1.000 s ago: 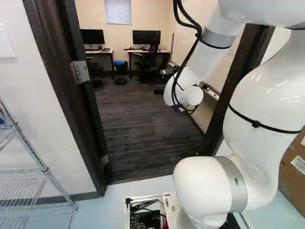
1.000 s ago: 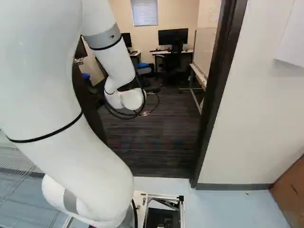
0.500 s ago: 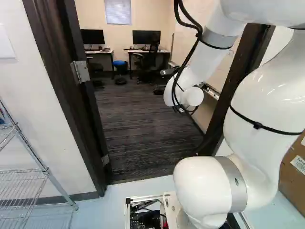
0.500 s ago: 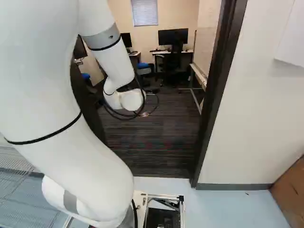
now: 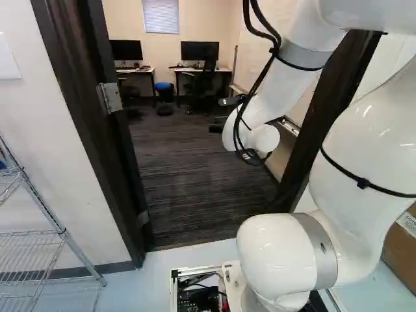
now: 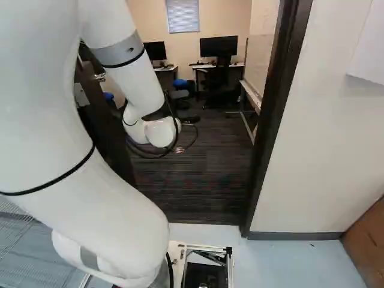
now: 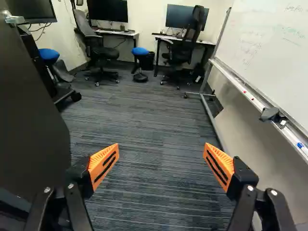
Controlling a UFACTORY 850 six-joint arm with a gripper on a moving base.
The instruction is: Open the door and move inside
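Empty, two orange fingertips point(image 7: 102, 161) wide apart, one gripper point(image 7: 161, 156) near one open door point(image 7: 31, 110), three monitors point(image 7: 108, 10) ahead.

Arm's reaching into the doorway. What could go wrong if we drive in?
Door stands beside the open end effector; sideways drift might bump it.

Cables loop loosely off the arm and may snag.

Off-centre driving could scrape the door frame.
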